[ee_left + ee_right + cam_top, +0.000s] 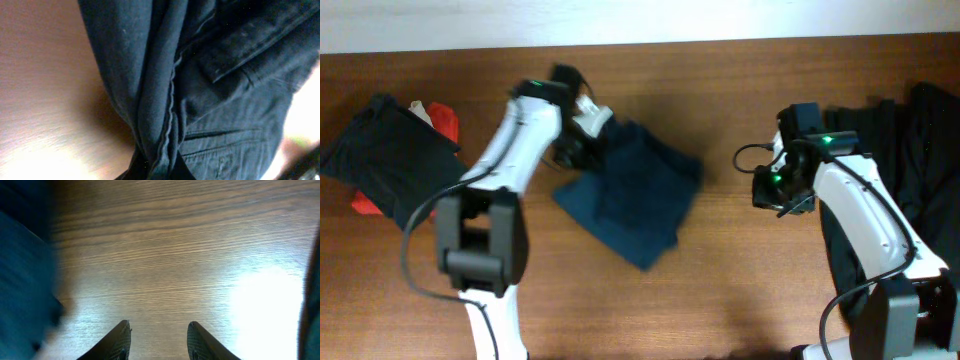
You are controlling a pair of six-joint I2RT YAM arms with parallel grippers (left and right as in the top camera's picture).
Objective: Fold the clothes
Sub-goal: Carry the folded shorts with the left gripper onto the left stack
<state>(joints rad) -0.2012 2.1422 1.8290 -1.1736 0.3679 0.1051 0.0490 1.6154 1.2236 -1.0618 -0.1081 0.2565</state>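
Observation:
A navy-blue trouser-like garment (635, 190) hangs from my left gripper over the middle of the table. My left gripper (570, 150) is shut on its left edge, and the left wrist view shows a bunched fold of the navy fabric (165, 115) pinched between the fingers (156, 167). My right gripper (767, 188) is open and empty over bare wood to the right of the garment; its two fingers (159, 332) show apart in the right wrist view, with the navy fabric (25, 270) at the left edge. A black garment (385, 155) lies far left. More black clothes (910, 150) lie far right.
A red cloth (440, 120) with a white piece sticks out from under the black garment at far left. The wooden table (720, 290) shows bare wood along the front. The table's back edge meets a white wall at the top.

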